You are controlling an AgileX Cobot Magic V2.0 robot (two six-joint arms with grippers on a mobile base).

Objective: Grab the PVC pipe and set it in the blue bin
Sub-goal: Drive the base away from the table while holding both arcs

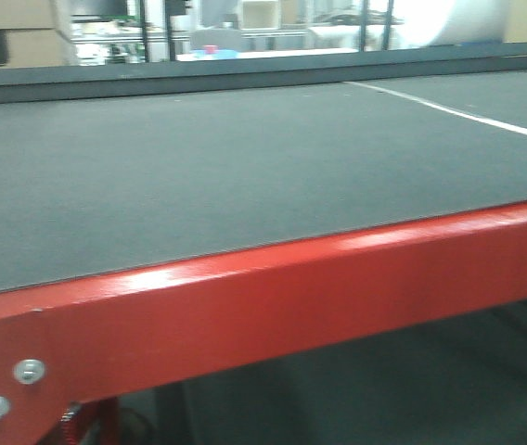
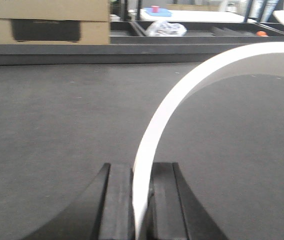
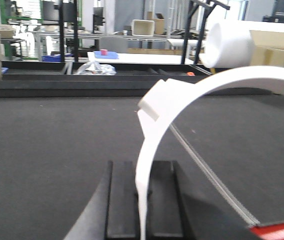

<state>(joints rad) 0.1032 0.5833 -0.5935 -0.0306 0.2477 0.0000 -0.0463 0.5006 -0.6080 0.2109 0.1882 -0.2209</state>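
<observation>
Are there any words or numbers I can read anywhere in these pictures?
None can be read.
The cardboard box shows only a dark patch, too blurred for letters.
The white curved strip in the left gripper and the one in the right gripper are blank.

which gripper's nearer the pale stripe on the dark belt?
Right. The thin pale stripe runs close beside the right fingers; around the left fingers only bare dark grey belt shows. Each clamps a white curved strip.

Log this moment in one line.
left gripper: shut on white arc | right gripper: shut on notched white arc | blue bin: not in view
</observation>
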